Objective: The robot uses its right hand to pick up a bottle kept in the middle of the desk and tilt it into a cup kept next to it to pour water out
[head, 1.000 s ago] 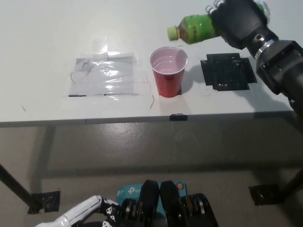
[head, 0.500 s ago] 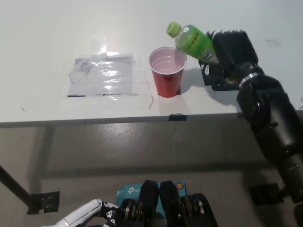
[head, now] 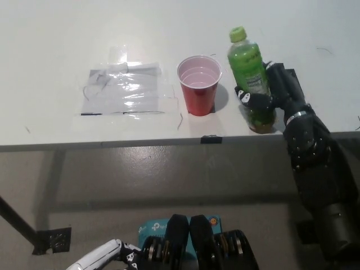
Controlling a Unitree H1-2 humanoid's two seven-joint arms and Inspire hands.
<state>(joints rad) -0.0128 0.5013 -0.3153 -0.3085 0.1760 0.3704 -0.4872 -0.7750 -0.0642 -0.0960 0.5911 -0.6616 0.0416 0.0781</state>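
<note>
Head view: black right hand grips the nearly upright green bottle beside the red cup, not tilted over it; white left hand rests low, grip unclear.

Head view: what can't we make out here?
- Left hand: cut off by the bottom edge, open or shut unknown.
- Black pad: mostly hidden by the right hand.
- Red cup: water level unclear against the pale interior.
- Taped sheet: markings too small, lost in glare.
</note>
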